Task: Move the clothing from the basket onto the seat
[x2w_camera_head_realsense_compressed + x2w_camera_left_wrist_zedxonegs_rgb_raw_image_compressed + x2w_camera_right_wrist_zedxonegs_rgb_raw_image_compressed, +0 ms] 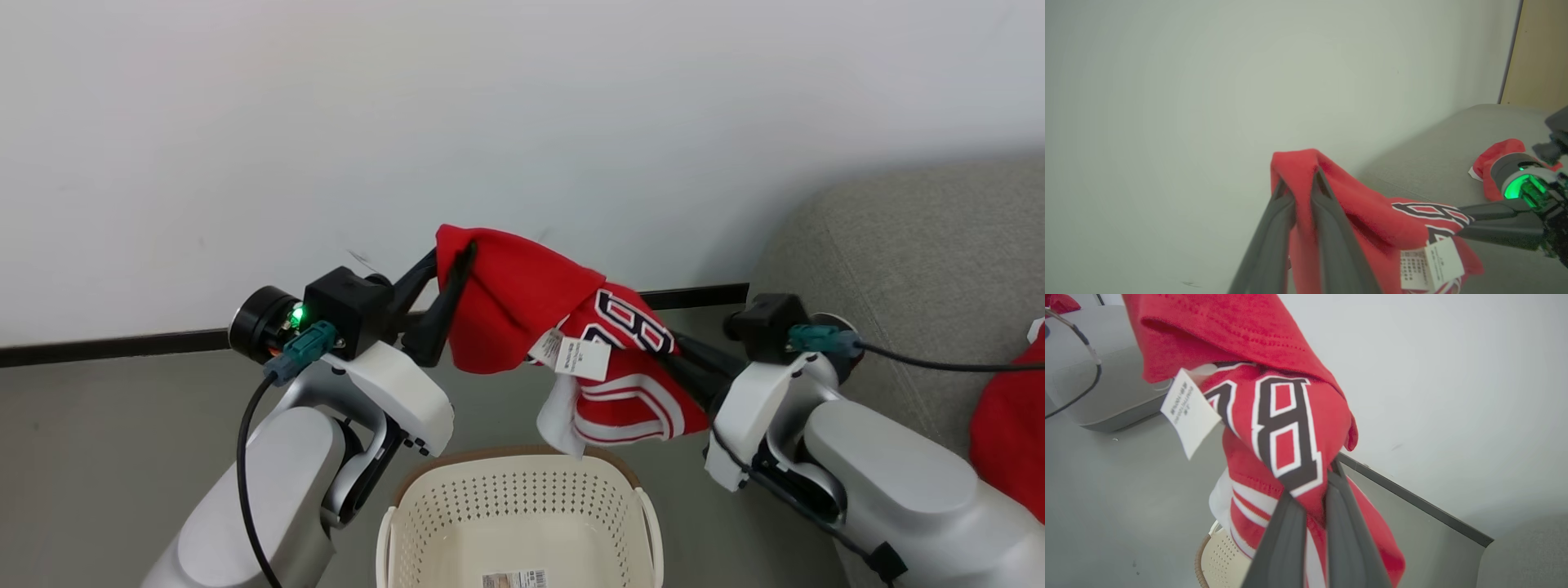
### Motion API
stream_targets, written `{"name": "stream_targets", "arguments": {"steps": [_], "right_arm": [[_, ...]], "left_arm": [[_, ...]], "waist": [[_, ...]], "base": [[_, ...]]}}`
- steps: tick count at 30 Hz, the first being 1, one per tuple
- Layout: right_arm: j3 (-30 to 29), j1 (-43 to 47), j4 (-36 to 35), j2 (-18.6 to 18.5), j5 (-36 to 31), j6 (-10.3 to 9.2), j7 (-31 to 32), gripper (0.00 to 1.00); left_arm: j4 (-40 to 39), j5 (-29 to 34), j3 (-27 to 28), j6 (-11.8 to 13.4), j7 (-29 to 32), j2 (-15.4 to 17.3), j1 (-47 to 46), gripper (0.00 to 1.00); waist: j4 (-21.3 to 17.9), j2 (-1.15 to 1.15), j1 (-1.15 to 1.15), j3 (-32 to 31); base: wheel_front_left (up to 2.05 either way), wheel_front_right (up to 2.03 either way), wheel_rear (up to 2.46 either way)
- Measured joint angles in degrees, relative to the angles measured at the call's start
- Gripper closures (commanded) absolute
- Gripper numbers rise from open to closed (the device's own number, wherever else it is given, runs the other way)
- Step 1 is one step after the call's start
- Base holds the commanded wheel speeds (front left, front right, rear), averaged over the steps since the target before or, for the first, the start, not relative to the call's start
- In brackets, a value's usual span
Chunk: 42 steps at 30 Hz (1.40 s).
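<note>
Left hand [454,258] and right hand [678,351] are both clenched on the jersey [522,310], holding it up above the basket [522,502].

Red jersey [506,314], white stripes, black-and-white numerals, cream perforated basket [522,494], grey, seemingly woven sofa [922,261]

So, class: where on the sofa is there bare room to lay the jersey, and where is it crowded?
Free for the jersey: the sofa, between its rounded edge and the red garment lying on it. Crowded: around that garment.
</note>
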Motion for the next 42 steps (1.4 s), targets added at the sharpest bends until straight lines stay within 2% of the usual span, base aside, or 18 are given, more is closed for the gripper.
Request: {"name": "stream_targets", "arguments": {"steps": [8,10,19,32,42], "right_arm": [[-11.03,4.92,-1.57,-3.49,3.21,0.0,0.0,1.0],[-12.18,5.32,-1.79,-3.82,3.32,0.0,0.0,1.0],[-23.27,9.29,-5.0,-6.51,3.25,0.0,0.0,1.0],[-38.36,18.81,-7.53,-7.84,1.19,-0.01,0.0,1.0],[-44.24,24.81,-11.26,-7.67,-2.21,-0.01,0.0,1.0]], "left_arm": [[1.27,-1.96,0.48,-0.38,-2.12,0.12,3.1,0.0],[1.3,-2.31,0.57,-0.42,-2.58,0.12,3.48,0.0],[1.25,-2.67,-0.16,-2.25,-4.86,0.12,5.24,0.0],[0.42,-3.01,-4.46,-5.13,-6.89,-1.07,8.57,0.0],[0.22,-3.04,-7.03,-5.91,-7.83,-2.18,9.68,0.0]], "waist": [[-2.22,0.0,0.0,0.11],[-2.49,0.0,0.0,0.1],[-4.8,0.0,0.0,-0.09],[-8.3,0.0,0.0,-0.64],[-11.4,0.0,0.0,-1.07]], "base": [[0.0,0.0,0.0],[0.0,0.0,0.0],[0.0,0.0,0.0],[0.0,0.0,0.0],[0.0,0.0,0.0]]}}
